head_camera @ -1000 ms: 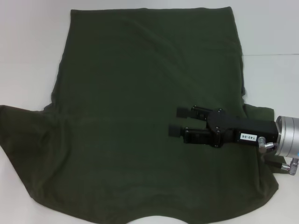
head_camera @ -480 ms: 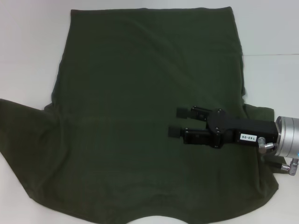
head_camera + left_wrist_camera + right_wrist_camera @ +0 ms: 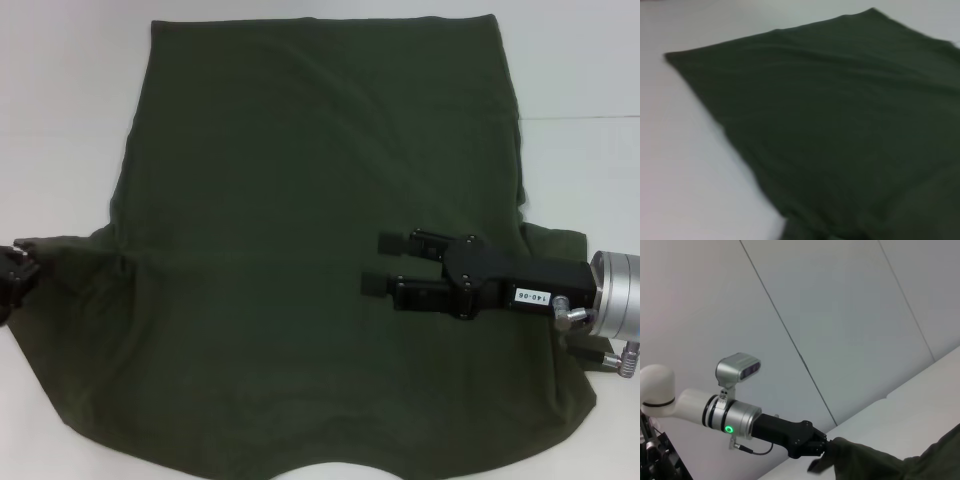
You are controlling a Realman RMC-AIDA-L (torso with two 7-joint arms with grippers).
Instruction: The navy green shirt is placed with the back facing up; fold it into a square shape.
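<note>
Soft and limp, the navy green shirt [image 3: 320,250] sags from its left sleeve, clamped by the left gripper [image 3: 12,275]; the right gripper [image 3: 378,262] hovers, fingers apart.

1 dark olive-green cotton T-shirt [image 3: 320,250] lies on 1 white table [image 3: 60,120], with 2 black robot grippers in view: 1 left gripper [image 3: 12,275], 1 right gripper [image 3: 385,262].

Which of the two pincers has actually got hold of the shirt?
The left pincer, at the shirt's left sleeve tip, grips bunched cloth. The right pincer holds nothing, its two fingers apart above the flat fabric.
</note>
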